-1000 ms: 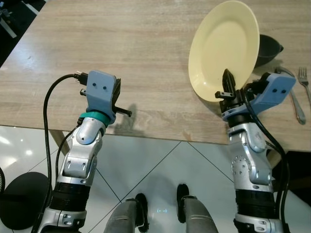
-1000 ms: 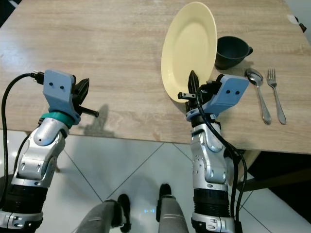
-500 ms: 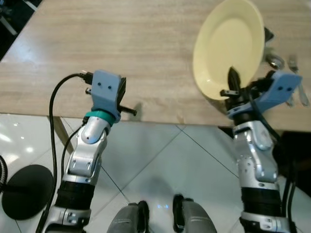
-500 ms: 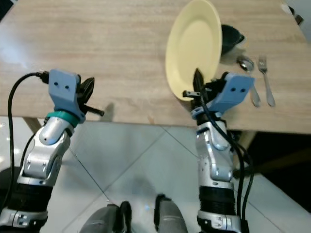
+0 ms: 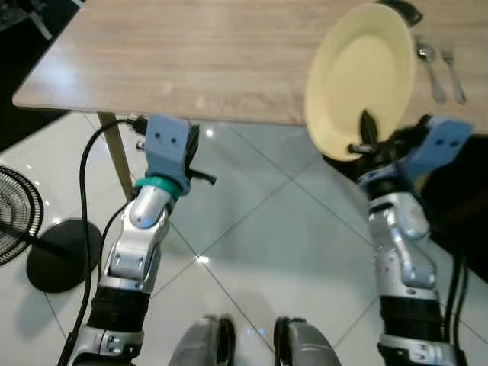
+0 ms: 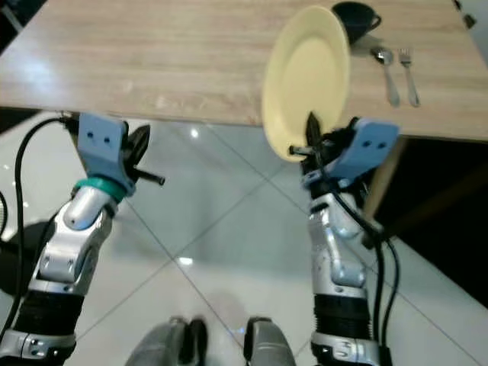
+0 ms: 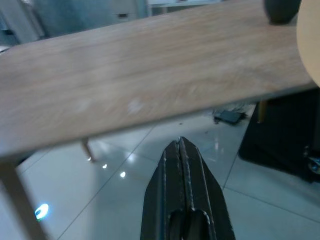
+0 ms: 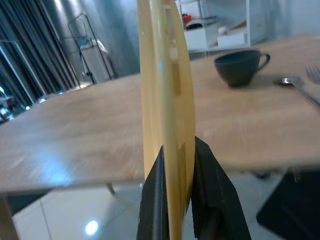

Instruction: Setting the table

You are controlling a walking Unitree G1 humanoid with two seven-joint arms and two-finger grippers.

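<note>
My right gripper (image 5: 367, 136) is clamped on the lower rim of the yellow plate (image 5: 358, 76) — it stands on edge, nothing on it, held just short of the wooden table (image 5: 198, 61). On the table's far right sit a dark cup (image 8: 239, 69), contents hidden, with a spoon (image 6: 387, 72) and fork (image 6: 409, 72) beside it. My left gripper (image 7: 181, 150) is pressed closed on nothing.

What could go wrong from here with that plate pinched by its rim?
1. The right gripper holds the yellow plate on edge by its lower rim alone; it could pivot or slip out.
2. The plate hangs off the table's near edge, above tiled floor, so a drop likely breaks it.
3. Laying it flat near the cup and spoon could knock them.
</note>
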